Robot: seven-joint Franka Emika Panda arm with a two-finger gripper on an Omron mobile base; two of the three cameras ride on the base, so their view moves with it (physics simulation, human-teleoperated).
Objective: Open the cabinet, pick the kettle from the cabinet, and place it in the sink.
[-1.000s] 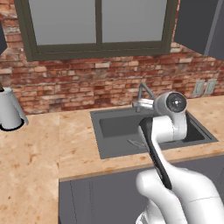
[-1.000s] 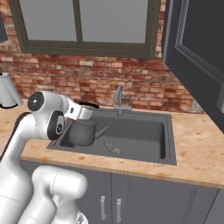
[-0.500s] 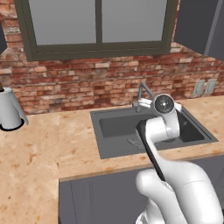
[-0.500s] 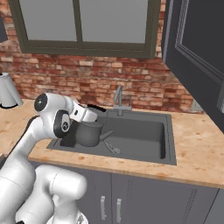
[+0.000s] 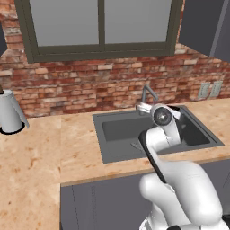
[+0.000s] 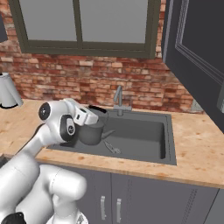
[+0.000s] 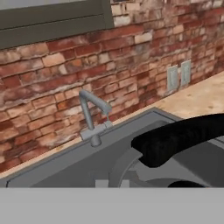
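A black arched kettle handle (image 7: 183,138) sweeps in from the right and fills the lower right, with the kettle's grey body (image 7: 131,168) curving beneath it. Behind it lies the dark sink (image 7: 52,173), and a slim grey faucet (image 7: 92,116) stands at its back rim. A red brick wall (image 7: 57,83) rises behind, carrying two pale outlets (image 7: 179,75) above a strip of tan counter (image 7: 201,98), and a dark window frame (image 7: 52,22) runs along the top.

We see a glossy white arm (image 5: 177,184) built from thick, rounded segments, smooth like moulded plastic. Its lower part is a big bulging shell, and a narrower curved link rises from it. A dark band runs along the seam between the segments. At the upper joint (image 5: 161,116) there is a round grey cap with a darker ring. The hand block (image 6: 85,116) is white and boxy.
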